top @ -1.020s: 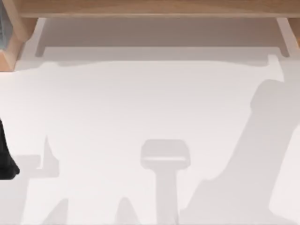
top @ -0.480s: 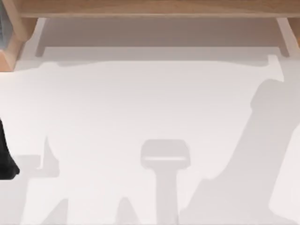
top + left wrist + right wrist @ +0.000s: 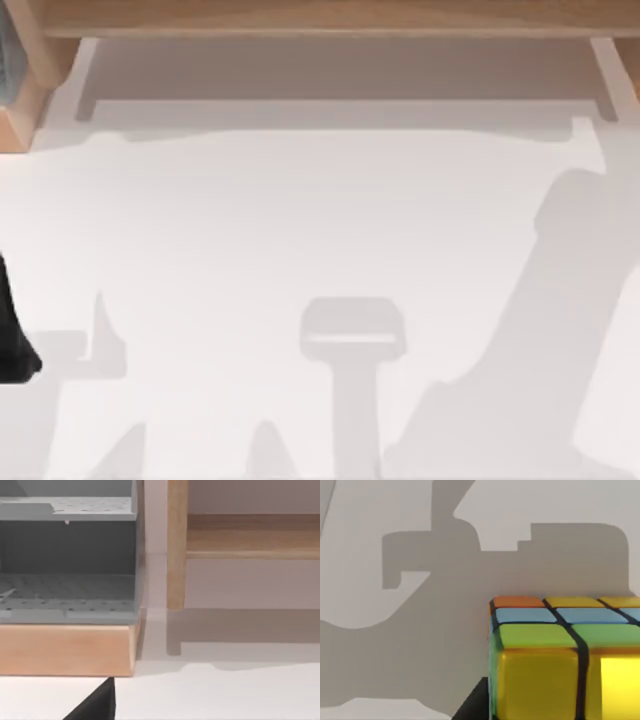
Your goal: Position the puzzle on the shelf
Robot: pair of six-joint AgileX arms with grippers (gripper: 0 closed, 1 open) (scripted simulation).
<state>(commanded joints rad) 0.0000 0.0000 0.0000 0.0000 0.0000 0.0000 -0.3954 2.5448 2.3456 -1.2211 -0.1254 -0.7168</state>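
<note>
Right wrist view shows the puzzle (image 3: 560, 655); top view the shelf (image 3: 320, 18).

Left arm (image 3: 12, 335), top view, table's left edge: a plain matte black, rounded bulk, narrow at the far end and widening toward the near end. No seams, cables, screws or markings can be made out on it.

Left gripper (image 3: 95, 705), left wrist view: a flat black wedge with one straight slanted edge and a sharp corner. Uniform finish, no labels.

Right gripper (image 3: 472, 705), right wrist view: a small black sliver, likewise slanted, dull and unmarked.
</note>
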